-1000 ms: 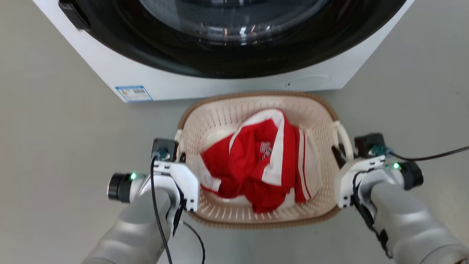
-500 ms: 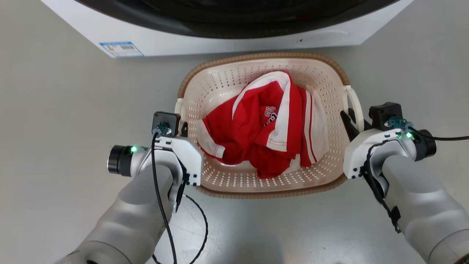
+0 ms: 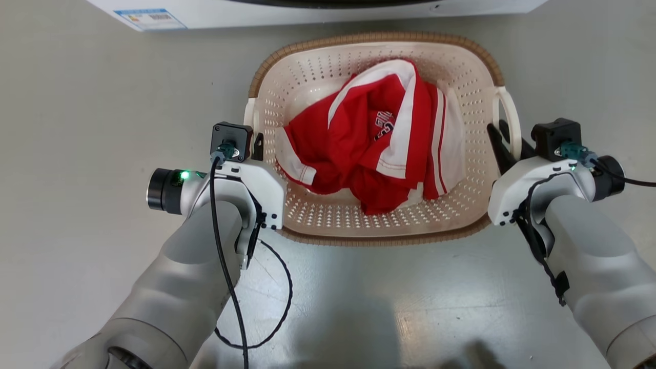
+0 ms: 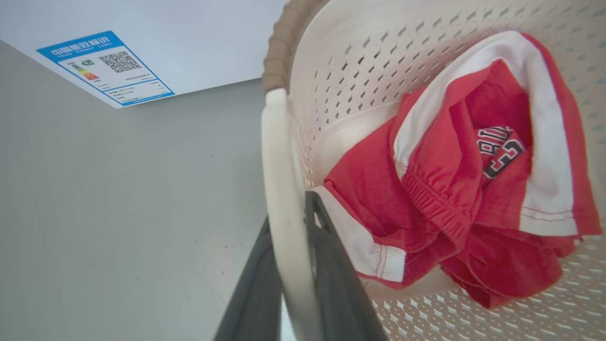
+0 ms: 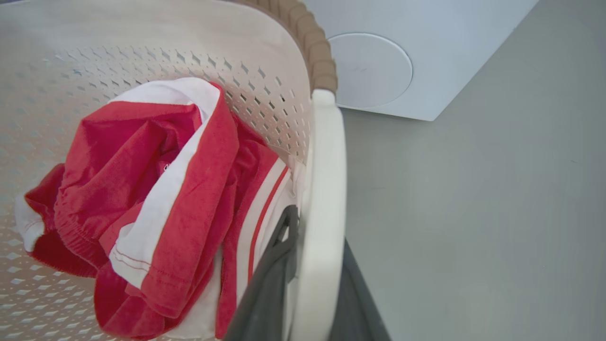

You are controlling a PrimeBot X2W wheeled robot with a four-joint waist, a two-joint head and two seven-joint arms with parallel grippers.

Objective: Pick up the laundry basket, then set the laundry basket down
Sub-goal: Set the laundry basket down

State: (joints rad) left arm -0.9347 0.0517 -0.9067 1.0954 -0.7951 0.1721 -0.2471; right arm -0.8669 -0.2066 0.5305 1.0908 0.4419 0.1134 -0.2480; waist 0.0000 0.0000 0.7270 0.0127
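The left gripper grips the left handle of the basket, which holds a red garment between both arms, near the washer. The right gripper clamps the right handle.

The pale grey left forearm and right forearm reach forward side by side. The left gripper, two long dark fingers, pinches a white loop handle of the cream-white perforated plastic laundry basket; the right gripper clamps the opposite handle.
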